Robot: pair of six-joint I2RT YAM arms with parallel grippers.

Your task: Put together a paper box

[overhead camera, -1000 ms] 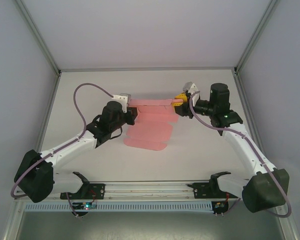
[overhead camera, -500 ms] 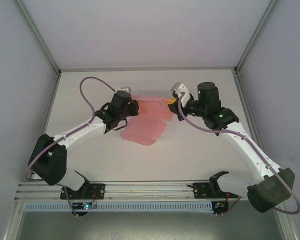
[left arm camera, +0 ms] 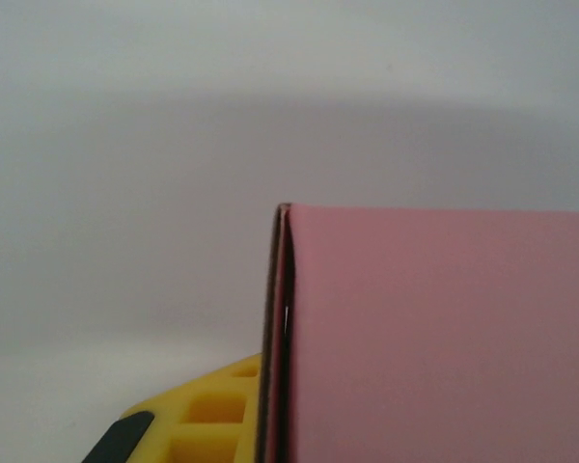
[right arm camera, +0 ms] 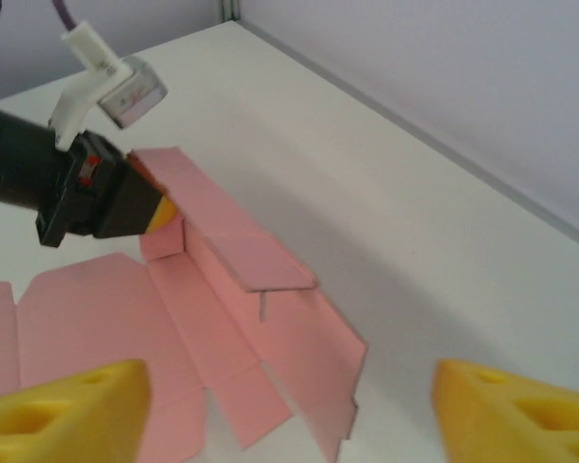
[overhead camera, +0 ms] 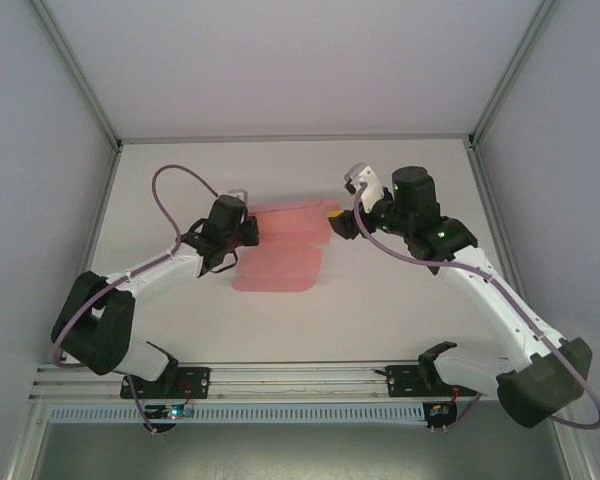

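Paper box (overhead camera: 280, 265) lies partly folded on surface (overhead camera: 410, 300), one panel raised.
Left hand (overhead camera: 252, 229) is clamped on the box's left end; right hand (overhead camera: 336, 220) is spread wide, just off its right end.

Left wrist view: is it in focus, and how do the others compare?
Left wrist: soft throughout, the paper box too close to focus, grey background featureless. Right wrist: card creases sharp, own yellow fingertips blurred at bottom corners. Top external: even light, faint shadows, no glare.
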